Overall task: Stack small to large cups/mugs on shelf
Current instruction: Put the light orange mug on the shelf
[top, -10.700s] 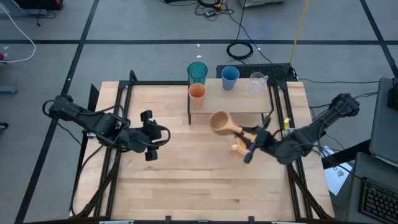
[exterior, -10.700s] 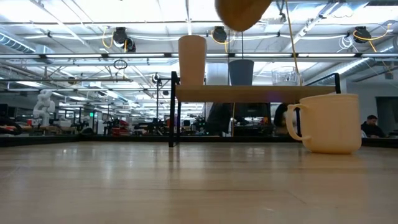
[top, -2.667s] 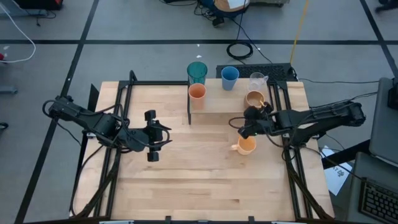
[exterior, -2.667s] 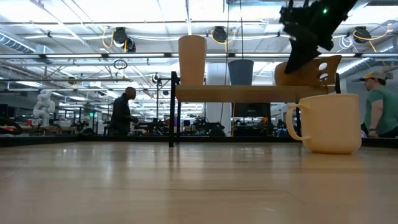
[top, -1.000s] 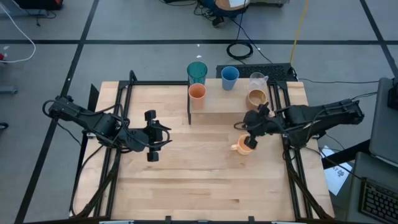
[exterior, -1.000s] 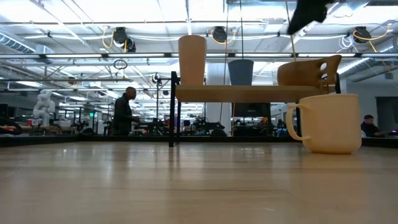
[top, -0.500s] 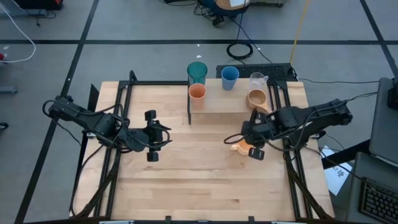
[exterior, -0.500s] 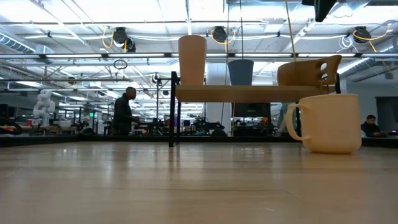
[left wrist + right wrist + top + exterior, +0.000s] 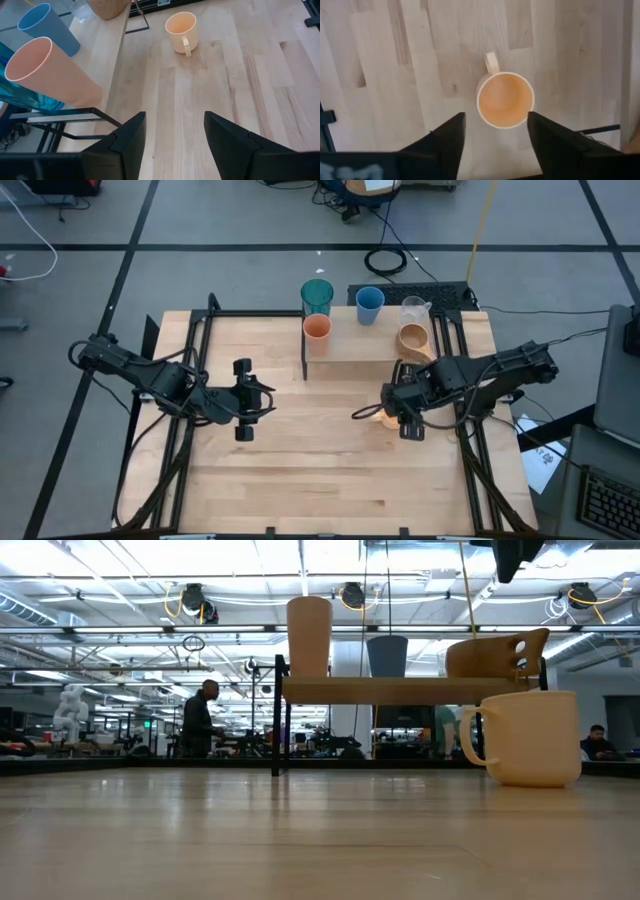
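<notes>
**On the table, one mug left; five vessels on the shelf**

On the bare table [image 9: 300,450], in front of the shelf, the orange handled mug [image 9: 505,100] stands upright and alone, and it is judged to be the last vessel still to be lifted. The right pincer [image 9: 495,131] is held directly above it, fingers spread apart and empty; in the right wrist view the mug's open mouth is seen between the two fingers and a little ahead of them, its handle pointing away from the pincer. No contact is shown. From above, the mug is almost wholly hidden under this pincer.

Well to the side, over the left half of the table, the left pincer [image 9: 243,398] waits, its fingers apart and nothing held.

Farther back, the shelf [image 9: 365,345] carries five vessels: the orange cup [image 9: 317,330] at its front left corner, the brown wooden handled mug [image 9: 412,338] at the right, and behind them the teal tumbler [image 9: 317,295], the blue cup [image 9: 369,302] and the clear handled cup [image 9: 414,310]. All are seen standing separately, none nested. The task is judged well advanced as to placing, while any ordering by size cannot be confirmed as finished.
</notes>
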`<state>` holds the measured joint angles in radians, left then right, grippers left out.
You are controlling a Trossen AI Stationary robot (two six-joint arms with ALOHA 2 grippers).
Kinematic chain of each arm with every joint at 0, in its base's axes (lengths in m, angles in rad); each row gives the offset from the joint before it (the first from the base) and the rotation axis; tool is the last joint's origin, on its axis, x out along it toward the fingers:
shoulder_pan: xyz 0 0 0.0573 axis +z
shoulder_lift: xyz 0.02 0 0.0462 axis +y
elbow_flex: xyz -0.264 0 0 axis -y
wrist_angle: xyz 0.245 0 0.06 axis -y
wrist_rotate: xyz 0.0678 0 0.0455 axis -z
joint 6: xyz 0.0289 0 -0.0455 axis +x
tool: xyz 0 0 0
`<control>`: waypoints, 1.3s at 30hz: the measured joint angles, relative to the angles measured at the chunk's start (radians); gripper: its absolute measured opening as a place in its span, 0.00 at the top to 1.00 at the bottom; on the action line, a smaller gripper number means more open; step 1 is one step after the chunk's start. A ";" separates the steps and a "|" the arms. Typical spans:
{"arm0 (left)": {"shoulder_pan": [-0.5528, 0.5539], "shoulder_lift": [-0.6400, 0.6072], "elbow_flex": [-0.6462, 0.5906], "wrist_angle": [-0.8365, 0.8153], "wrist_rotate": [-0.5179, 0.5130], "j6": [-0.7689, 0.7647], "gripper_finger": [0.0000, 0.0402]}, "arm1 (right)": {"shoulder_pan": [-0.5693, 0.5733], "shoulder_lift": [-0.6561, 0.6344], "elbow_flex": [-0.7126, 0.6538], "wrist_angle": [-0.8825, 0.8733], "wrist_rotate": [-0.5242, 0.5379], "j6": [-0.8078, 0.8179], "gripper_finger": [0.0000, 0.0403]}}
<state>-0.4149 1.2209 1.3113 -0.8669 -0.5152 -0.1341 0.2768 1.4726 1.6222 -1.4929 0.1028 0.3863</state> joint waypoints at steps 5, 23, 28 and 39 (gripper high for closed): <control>0.000 0.000 0.000 0.000 0.000 0.018 0.50 | 0.035 0.037 0.000 -0.001 -0.001 0.012 0.43; 0.000 0.000 0.000 0.000 0.001 0.023 0.50 | 0.079 0.049 -0.182 0.146 -0.001 0.041 0.44; 0.000 0.000 0.000 0.000 0.001 0.021 0.50 | 0.076 0.049 -0.263 0.215 0.000 0.041 0.44; 0.000 0.000 0.000 0.000 0.001 0.022 0.50 | 0.049 0.049 -0.456 0.360 0.000 0.072 0.44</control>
<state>-0.4149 1.2213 1.3113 -0.8673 -0.5143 -0.1123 0.3260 1.5211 1.1659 -1.1327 0.1024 0.4583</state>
